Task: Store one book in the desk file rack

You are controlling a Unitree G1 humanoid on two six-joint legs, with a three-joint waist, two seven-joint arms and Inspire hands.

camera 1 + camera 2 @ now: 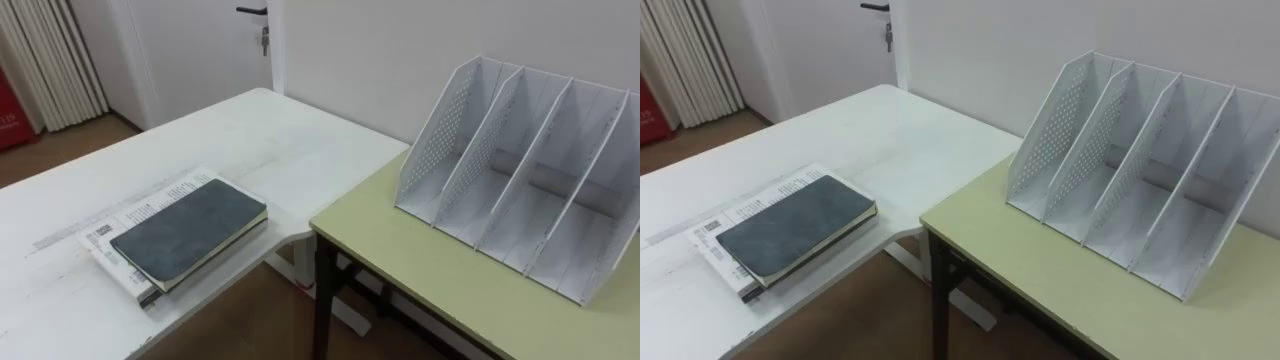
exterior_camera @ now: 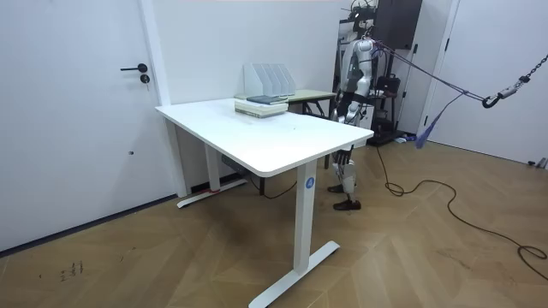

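**Awaiting pickup: no book stored yet**

Item: dark grey book, lying flat on top of a white printed book. The stack sits near the front edge of the white counter, close to the corner beside the green counter.

Destination: white file rack, upright towards the back edge of the green counter, all its compartments empty.

Hands: too small in the room view to tell whether apart or together.

Progress: nothing done, by my judgement. Grasping, carrying across and slotting a book upright all remain.
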